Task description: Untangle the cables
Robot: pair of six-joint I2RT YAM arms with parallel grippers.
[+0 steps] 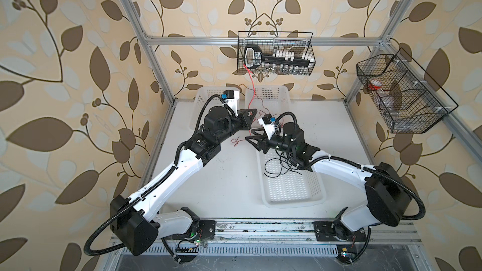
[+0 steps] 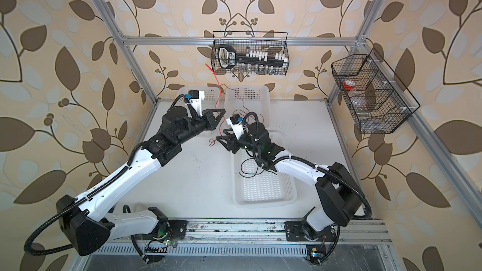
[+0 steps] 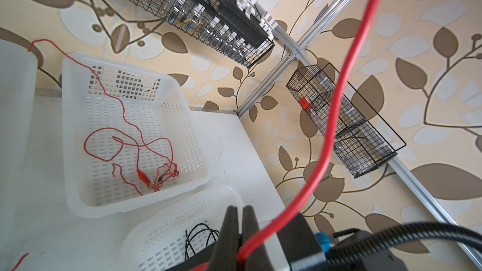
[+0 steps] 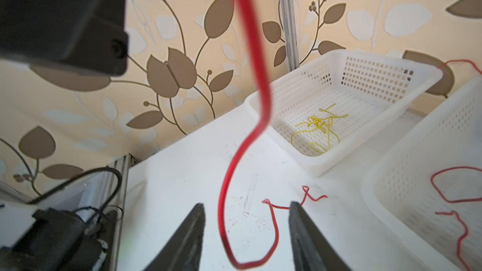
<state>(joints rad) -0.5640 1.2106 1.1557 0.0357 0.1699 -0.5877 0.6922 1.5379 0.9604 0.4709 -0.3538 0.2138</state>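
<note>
**Red lead, raised for straightening**

Left gripper [image 3: 240,208]: clenched on the red cable [image 4: 265,100], lifting it, I judge, so the slack hangs free.
Right gripper [image 4: 247,204]: jaws apart astride the hanging stretch, gripping nothing.
Tail: on the table [image 1: 229,178], centre.
Sorted by colour:
- yellow cable [image 4: 317,126], far-left basket [image 4: 378,59], 11 o'clock
- second red cable [image 3: 143,175], far-right basket [image 3: 73,126], 12 o'clock
- black cable [image 3: 187,243], near basket [image 1: 292,191], 4 o'clock

White table [image 1: 224,178] carries three white baskets [image 1: 294,203]; red cable [image 1: 236,142] end rests on it.
</note>
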